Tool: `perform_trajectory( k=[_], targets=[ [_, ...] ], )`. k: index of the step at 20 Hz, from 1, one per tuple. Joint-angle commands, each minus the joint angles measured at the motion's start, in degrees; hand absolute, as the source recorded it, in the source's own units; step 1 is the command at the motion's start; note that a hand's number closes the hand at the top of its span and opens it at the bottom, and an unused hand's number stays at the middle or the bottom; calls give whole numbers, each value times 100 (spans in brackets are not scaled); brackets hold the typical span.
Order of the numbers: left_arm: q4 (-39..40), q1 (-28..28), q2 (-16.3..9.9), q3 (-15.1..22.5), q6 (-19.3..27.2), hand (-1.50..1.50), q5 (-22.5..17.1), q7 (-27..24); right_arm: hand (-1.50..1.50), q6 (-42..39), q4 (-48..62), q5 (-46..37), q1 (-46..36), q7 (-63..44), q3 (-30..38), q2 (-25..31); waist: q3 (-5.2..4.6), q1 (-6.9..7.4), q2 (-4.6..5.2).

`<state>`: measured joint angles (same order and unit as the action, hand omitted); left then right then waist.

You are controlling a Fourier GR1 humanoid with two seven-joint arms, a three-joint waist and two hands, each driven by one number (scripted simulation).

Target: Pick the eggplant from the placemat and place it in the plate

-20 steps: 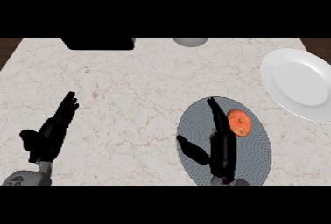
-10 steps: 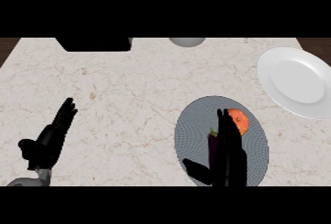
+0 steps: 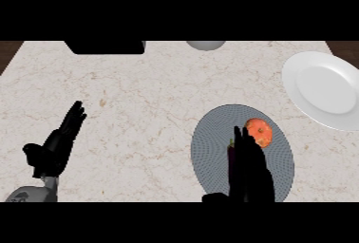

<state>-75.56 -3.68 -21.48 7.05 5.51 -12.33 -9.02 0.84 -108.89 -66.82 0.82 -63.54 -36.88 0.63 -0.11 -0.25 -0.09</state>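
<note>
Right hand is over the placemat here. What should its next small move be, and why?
Probably lower and curl the fingers round the eggplant. The right hand lies straight-fingered over it on the placemat, hiding most of it, and the plate is empty.

— What is the counter (image 3: 154, 95) made of?
— It looks like pale marble, cream with fine brown veins, smooth and matt.
— And the plate (image 3: 324, 90) at two o'clock?
— White and glossy, like glazed ceramic.
— The placemat (image 3: 210, 142)?
— Grey-blue with fine ribs, like woven cloth, matt.
— The orange fruit (image 3: 259, 132) on it?
— Smooth skin with a slight sheen.
— The hands?
— Both the left hand (image 3: 60, 142) and the right hand (image 3: 247, 166) look like matt black plastic.
</note>
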Motion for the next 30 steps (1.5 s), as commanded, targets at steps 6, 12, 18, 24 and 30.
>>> perform_trajectory(
  k=[6, 12, 18, 24, 30],
  targets=[
    [62, -55, 242, 50, 37, 0, 143, 2, -150, -1143, -110, 205, -89, -1386, 85, -59, 6, 19, 5],
    [154, -201, 17, -213, -196, 0, 35, 84, -150, -1687, 152, 557, -337, -1313, 480, -59, 6, 41, 15],
    [-2, 198, 103, -268, -316, 0, 23, -106, -150, -1407, 732, 816, -527, -1141, 819, -59, 8, 60, 10],
    [224, -206, 299, -165, -117, 0, 362, 23, -150, -1219, 1308, 426, -148, -523, 1152, 3, 10, -4, 14],
    [-199, 169, 357, -271, -154, 0, 427, 66, -150, -1139, 1503, 565, -277, -294, 1391, -60, 12, 41, 5]
  ],
)
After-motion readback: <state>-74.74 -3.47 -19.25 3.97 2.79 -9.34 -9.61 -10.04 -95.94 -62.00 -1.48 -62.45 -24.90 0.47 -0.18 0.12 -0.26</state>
